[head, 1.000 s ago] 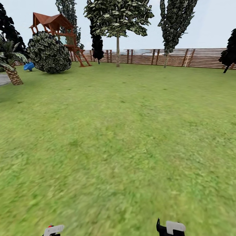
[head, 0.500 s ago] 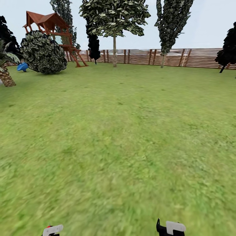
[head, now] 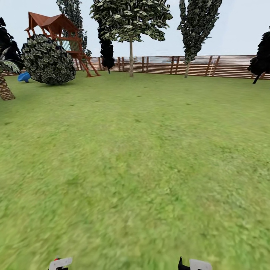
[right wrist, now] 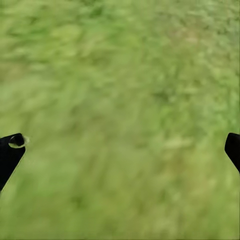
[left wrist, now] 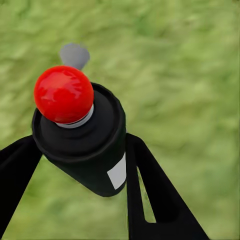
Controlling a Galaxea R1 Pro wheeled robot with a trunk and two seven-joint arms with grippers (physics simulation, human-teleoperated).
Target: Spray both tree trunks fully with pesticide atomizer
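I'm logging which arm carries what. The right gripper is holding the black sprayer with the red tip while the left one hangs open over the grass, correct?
Not quite: the sides are swapped. The left wrist view shows the left gripper closed around the black sprayer with the red tip; the right wrist view shows the right gripper open over the grass.

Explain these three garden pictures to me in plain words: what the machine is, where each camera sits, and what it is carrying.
This is a simulated wheeled robot with two arms. The wide picture comes from its head camera: a green lawn, a slatted wooden fence, a tree with a pale trunk, a round bush and a red-roofed play tower. At its bottom edge are the tips of the left gripper and right gripper. The other two cameras sit by the grippers. The left one shows its black fingers clamped on the pesticide atomizer, a dark can with a red tip. The right one shows open fingers over bare grass.
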